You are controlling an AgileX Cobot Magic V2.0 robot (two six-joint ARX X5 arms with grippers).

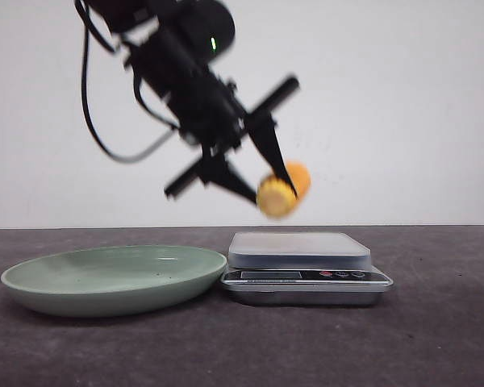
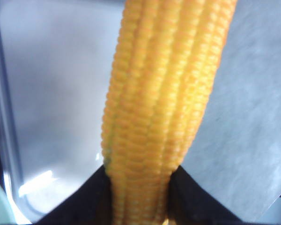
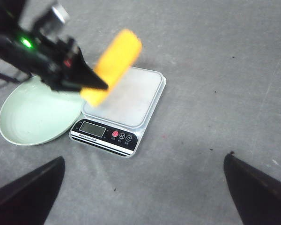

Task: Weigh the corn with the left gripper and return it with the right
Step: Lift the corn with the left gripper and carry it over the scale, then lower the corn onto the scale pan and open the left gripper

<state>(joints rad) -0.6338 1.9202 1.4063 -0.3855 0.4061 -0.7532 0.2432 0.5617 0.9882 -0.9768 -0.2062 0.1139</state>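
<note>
The corn (image 1: pixel 283 190) is a stubby yellow cob held in the air above the silver kitchen scale (image 1: pixel 300 249). My left gripper (image 1: pixel 270 184) is shut on it, black fingers on both sides, well clear of the scale top. In the left wrist view the corn (image 2: pixel 164 108) fills the middle, pinched between the two fingers (image 2: pixel 84 201), with the scale top (image 2: pixel 51 93) below. The right wrist view shows the corn (image 3: pixel 113 65) over the scale (image 3: pixel 131 98). My right gripper (image 3: pixel 143 183) is open and empty over bare grey table, near the scale's front.
A pale green shallow plate (image 1: pixel 64 278) lies left of the scale, touching or nearly touching it; it also shows in the right wrist view (image 3: pixel 28 117). The scale's display and buttons (image 3: pixel 110 133) face the front. The table is dark grey with a white wall behind.
</note>
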